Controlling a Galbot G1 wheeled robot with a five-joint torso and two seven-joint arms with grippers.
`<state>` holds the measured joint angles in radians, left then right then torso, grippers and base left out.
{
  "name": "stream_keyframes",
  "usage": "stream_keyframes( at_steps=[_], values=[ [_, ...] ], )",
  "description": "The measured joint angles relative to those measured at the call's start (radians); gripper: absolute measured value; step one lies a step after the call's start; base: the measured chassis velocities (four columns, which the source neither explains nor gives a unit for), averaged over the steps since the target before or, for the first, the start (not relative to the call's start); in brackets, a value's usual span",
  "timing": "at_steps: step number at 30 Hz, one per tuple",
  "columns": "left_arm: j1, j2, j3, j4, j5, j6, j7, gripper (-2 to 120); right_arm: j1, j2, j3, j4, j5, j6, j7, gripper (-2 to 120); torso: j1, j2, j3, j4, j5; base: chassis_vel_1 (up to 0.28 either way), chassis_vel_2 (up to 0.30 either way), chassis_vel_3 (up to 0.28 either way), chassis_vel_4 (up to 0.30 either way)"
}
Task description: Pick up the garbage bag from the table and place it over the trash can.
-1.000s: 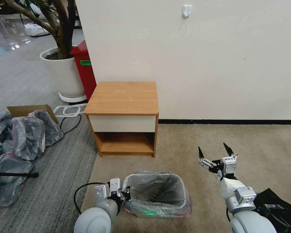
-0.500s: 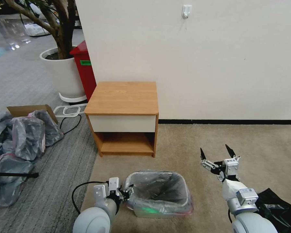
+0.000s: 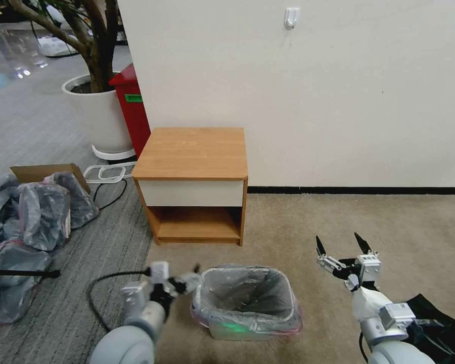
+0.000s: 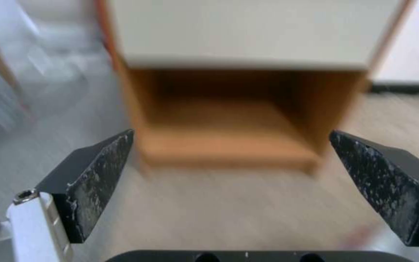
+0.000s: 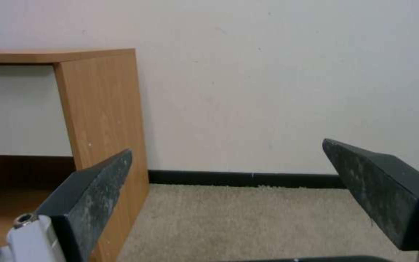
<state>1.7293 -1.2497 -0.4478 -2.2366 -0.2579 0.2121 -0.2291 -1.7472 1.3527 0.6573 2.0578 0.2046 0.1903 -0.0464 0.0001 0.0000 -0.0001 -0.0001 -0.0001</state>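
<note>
The garbage bag (image 3: 247, 296), grey and crinkly with a pink rim band, lies draped over the trash can (image 3: 230, 331) on the beige carpet and lines its inside. My left gripper (image 3: 188, 279) hovers just off the can's left rim, open and holding nothing; the left wrist view shows its fingers (image 4: 98, 171) spread wide toward the table's shelf opening (image 4: 229, 120). To the right of the can my right gripper (image 3: 341, 246) is open and holds nothing, fingers (image 5: 93, 193) spread. The table (image 3: 192, 151) stands behind the can with a bare top.
A pile of grey bags (image 3: 40, 212) and a cardboard box (image 3: 45, 172) lie on the grey carpet at left. A red bin (image 3: 131, 108) and a white planter (image 3: 98, 116) stand behind the table. A black bag (image 3: 435, 323) lies at right. A cable (image 3: 103, 283) trails near my left arm.
My left gripper has come away from the bag's left rim, swinging up and to the left. The right arm has sunk slightly toward the near right.
</note>
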Motion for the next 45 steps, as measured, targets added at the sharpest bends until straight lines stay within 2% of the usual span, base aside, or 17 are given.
stream_keyframes(
  at_steps=[3,4,5,7,9,15,17,22,45],
  values=[
    [0.070,-0.035,-0.099,0.024,0.152,-0.212,0.030,100,-0.036,0.029,0.010,-0.020,0.039,0.093,-0.014,100,0.000,0.000,0.000,0.0003,0.0000,0.000,0.000,0.000,0.000],
    [0.082,-0.042,-0.120,0.029,0.179,-0.249,0.031,100,-0.045,0.038,0.013,-0.024,0.042,0.114,-0.014,100,0.000,0.000,0.000,0.0003,0.0000,0.000,0.000,0.000,0.000],
    [0.082,-0.042,-0.120,0.029,0.179,-0.249,0.031,100,-0.045,0.038,0.013,-0.024,0.042,0.114,-0.014,100,0.000,0.000,0.000,0.0003,0.0000,0.000,0.000,0.000,0.000],
    [0.131,-0.063,-0.159,0.025,0.219,-0.317,0.031,100,-0.076,0.063,0.023,-0.034,0.046,0.161,-0.019,100,0.000,0.000,0.000,0.0001,-0.0001,0.000,0.000,0.000,0.000],
    [0.181,-0.081,-0.168,0.000,0.224,-0.338,0.031,100,-0.104,0.083,0.037,-0.044,0.047,0.195,-0.031,100,0.000,0.000,0.000,0.0001,0.0001,0.000,0.000,0.000,0.000],
    [0.259,-0.104,-0.161,-0.043,0.230,-0.334,0.049,100,-0.150,0.116,0.067,-0.043,0.048,0.210,-0.065,100,0.000,0.000,0.000,0.0001,0.0001,0.000,0.000,0.000,0.000],
    [0.291,-0.106,-0.158,-0.064,0.230,-0.306,0.071,100,-0.167,0.138,0.087,-0.037,0.047,0.214,-0.107,100,0.000,0.000,0.000,0.0001,0.0000,0.000,0.000,0.000,0.000],
    [0.351,-0.110,-0.143,-0.104,0.265,-0.292,0.080,100,-0.220,0.155,0.096,-0.029,0.055,0.254,-0.158,100,0.000,0.000,0.000,-0.0001,0.0004,0.000,0.000,0.000,0.000],
    [0.351,-0.110,-0.139,-0.107,0.266,-0.286,0.078,100,-0.221,0.154,0.095,-0.028,0.056,0.257,-0.161,100,0.000,0.000,0.000,0.0001,0.0001,0.000,0.000,0.000,0.000]
  ],
)
